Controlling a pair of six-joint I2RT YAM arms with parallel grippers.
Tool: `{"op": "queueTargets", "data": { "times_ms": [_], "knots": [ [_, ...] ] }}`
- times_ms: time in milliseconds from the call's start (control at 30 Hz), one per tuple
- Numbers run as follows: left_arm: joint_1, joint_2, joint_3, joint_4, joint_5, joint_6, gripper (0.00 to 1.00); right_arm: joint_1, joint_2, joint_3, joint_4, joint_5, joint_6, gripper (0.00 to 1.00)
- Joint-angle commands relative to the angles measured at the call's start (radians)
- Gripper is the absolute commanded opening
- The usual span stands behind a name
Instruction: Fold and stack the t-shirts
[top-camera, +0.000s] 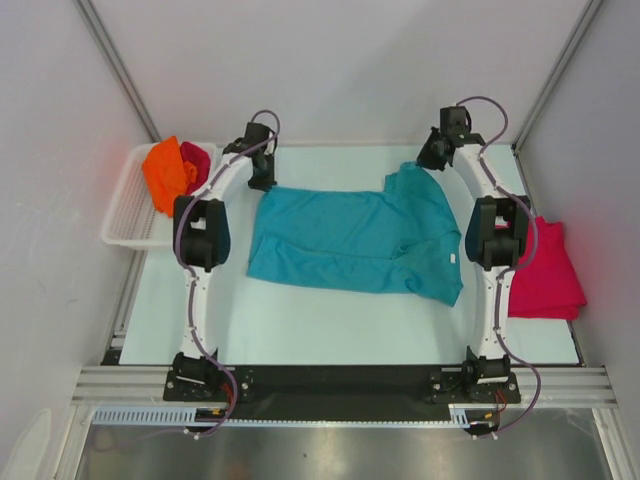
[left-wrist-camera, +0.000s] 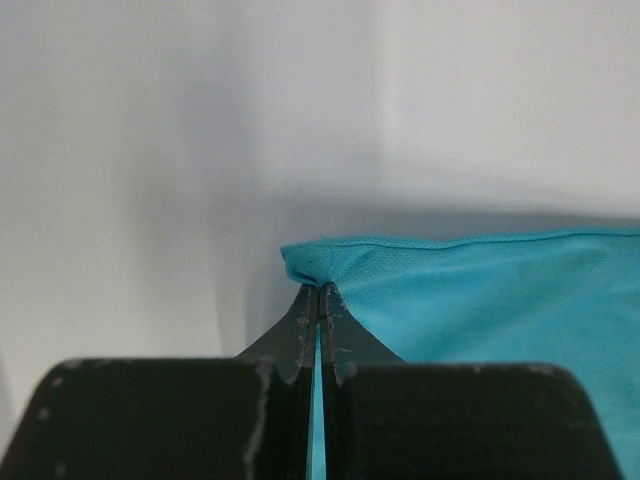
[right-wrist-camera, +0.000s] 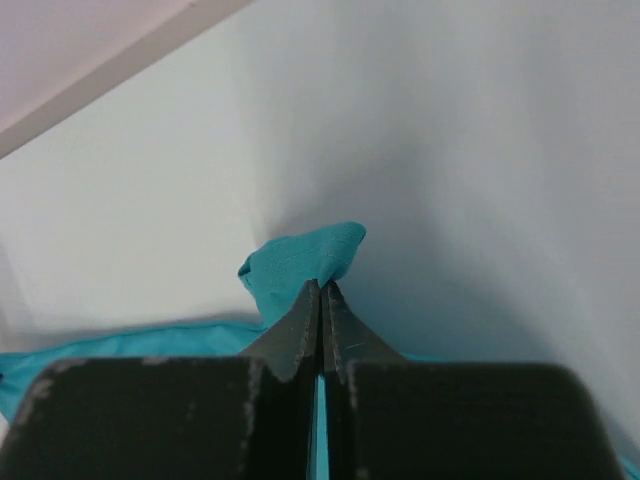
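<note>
Teal t-shirt (top-camera: 350, 235) spread flat, wrinkled; left claw (left-wrist-camera: 320, 290), right claw (right-wrist-camera: 321, 285) each pinching far corner.

A white slatted plastic basket (top-camera: 125, 218) is set at the far left edge of the pale table (top-camera: 330, 320).

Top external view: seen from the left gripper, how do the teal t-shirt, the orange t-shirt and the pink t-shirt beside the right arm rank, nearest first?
1. teal t-shirt: table centre, its corner pinched in the left gripper.
2. orange t-shirt: in the basket, at the left.
3. pink t-shirt: far right edge.
</note>
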Motion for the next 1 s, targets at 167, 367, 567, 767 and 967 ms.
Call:
{"op": "queueTargets", "data": {
  "times_ms": [167,367,567,767,967],
  "knots": [
    [0.008,-0.237,-0.161,0.061,-0.041,-0.039,0.00,0.046,-0.278,-0.190,0.073,0.051,-0.047,0.00],
    [0.008,-0.361,-0.348,0.122,-0.015,-0.074,0.00,0.094,-0.421,-0.445,0.118,0.081,-0.061,0.00],
    [0.000,-0.476,-0.512,0.185,-0.014,-0.104,0.00,0.140,-0.530,-0.632,0.136,0.143,-0.067,0.00],
    [-0.009,-0.577,-0.621,0.208,-0.001,-0.134,0.00,0.159,-0.602,-0.718,0.073,0.244,-0.040,0.00],
    [-0.020,-0.665,-0.715,0.217,0.009,-0.159,0.00,0.139,-0.700,-0.786,0.000,0.348,0.007,0.00]
  ]
}}
